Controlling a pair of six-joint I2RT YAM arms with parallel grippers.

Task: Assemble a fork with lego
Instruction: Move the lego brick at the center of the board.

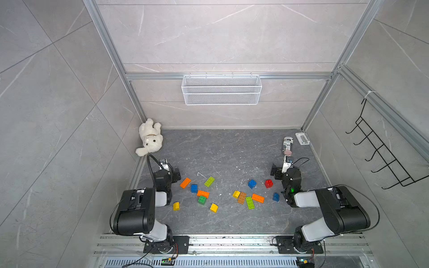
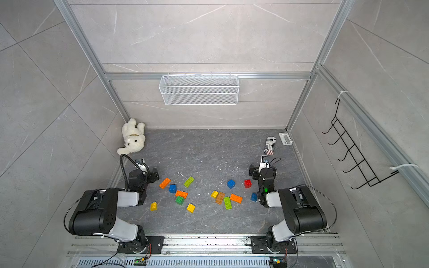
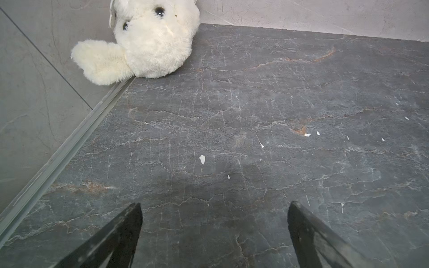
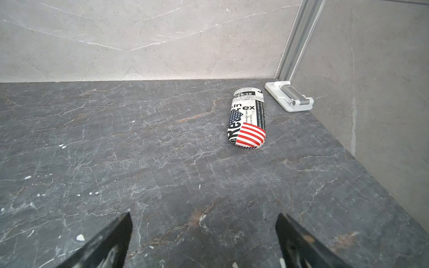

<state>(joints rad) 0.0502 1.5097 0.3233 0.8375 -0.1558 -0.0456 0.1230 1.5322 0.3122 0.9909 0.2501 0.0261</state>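
Lego bricks lie loose on the dark stone table (image 1: 222, 153) in two clusters, seen in both top views. The left cluster holds an orange brick (image 1: 185, 182), a blue one (image 1: 194, 188), a lime one (image 1: 209, 181), a green one (image 1: 202, 200) and a yellow one (image 1: 176, 206). The right cluster holds a brown brick (image 1: 242, 197), a red one (image 1: 268, 183) and a blue one (image 1: 251, 183). My left gripper (image 1: 170, 169) (image 3: 214, 205) is open over bare table, left of its cluster. My right gripper (image 1: 284, 166) (image 4: 204, 215) is open and empty, behind the red brick. Neither wrist view shows any lego.
A white plush toy (image 1: 150, 137) (image 3: 148, 39) lies in the back left corner. A printed glasses case (image 1: 287, 145) (image 4: 248, 120) and a small white holder (image 1: 302, 138) (image 4: 289, 97) sit at the back right. A wire basket (image 1: 221, 89) hangs on the back wall, a hook rack (image 1: 380, 153) on the right wall.
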